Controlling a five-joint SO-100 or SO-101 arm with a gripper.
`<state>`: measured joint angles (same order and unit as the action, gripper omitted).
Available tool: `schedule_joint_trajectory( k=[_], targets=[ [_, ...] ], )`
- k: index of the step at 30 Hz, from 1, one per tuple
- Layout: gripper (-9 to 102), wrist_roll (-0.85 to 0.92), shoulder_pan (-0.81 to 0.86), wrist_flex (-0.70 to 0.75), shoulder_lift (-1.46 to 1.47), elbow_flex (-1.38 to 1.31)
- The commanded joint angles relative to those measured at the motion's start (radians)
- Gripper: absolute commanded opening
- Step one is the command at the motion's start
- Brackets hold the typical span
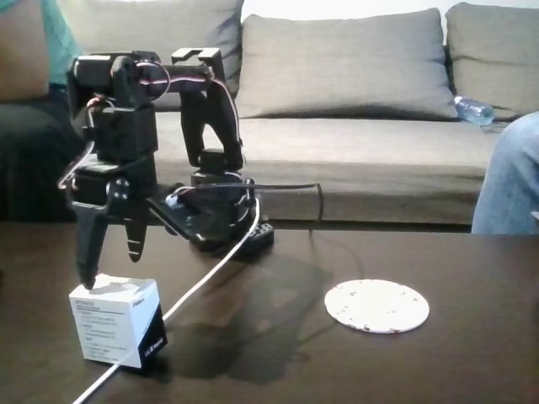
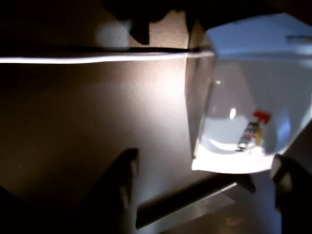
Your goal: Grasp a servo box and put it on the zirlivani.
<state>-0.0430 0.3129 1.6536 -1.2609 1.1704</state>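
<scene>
A dark table (image 1: 472, 269) stands before a grey sofa (image 1: 354, 126) with a plastic bottle (image 1: 474, 110) far right, a person's knee (image 1: 509, 177) right, and a white cable (image 1: 206, 278) crossing the tabletop.

In the fixed view, the servo box (image 1: 116, 321) stands on the table (image 1: 472, 353) at the near left, and the zirlivani (image 1: 376, 305) lies flat on the table well apart to the right of the box. The gripper (image 1: 109, 271) hangs directly above the box, one fingertip just at the box's top, while the arm's base (image 1: 221, 220) sits behind the box and to its right. A cable (image 1: 198, 286) runs from the base forward past the box's right side, and a sofa (image 1: 354, 109) stands behind the table, with a bottle (image 1: 473, 110) on its seat far right of the box.
</scene>
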Motion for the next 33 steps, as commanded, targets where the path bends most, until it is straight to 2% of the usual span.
schedule_joint_trajectory(
  k=[1,16,27,33],
  targets=[
    [34,-0.003,-0.014,-0.043,-0.054,-0.003],
    [34,0.006,-0.020,-0.144,0.031,-0.020],
    [33,0.008,0.002,-0.135,0.156,-0.086],
    [17,0.008,0.000,-0.135,0.156,-0.086]
  ],
)
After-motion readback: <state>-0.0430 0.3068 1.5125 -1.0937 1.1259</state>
